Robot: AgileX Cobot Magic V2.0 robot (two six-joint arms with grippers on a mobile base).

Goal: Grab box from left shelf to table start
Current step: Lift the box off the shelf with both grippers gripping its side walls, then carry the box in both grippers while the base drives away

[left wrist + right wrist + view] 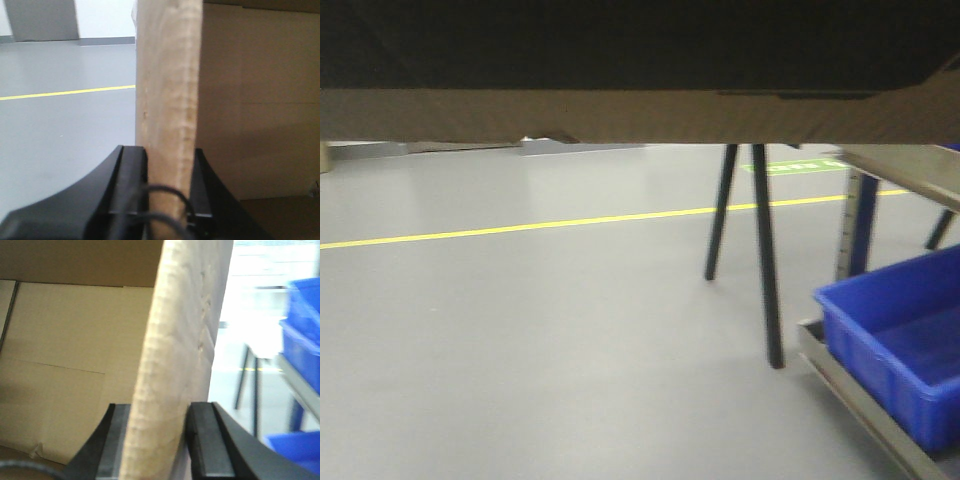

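Note:
The brown cardboard box (620, 115) fills the top of the front view, held off the floor, its black print (620, 40) above the brown lower strip. My left gripper (167, 152) is shut on the box's upright cardboard wall (167, 75), with the open inside of the box to the right. My right gripper (157, 410) is shut on the opposite wall (185, 315), with the box's inside to the left. The shelf's silver metal rail (860, 410) stands at the right. Black table legs (765, 250) stand ahead. A blurred pale top (262, 349) on dark legs shows in the right wrist view.
A blue plastic bin (900, 330) sits on the shelf's lower level at the right, with more blue bins (302, 350) in the right wrist view. The grey floor (520, 330) has a yellow line (520, 226) across it.

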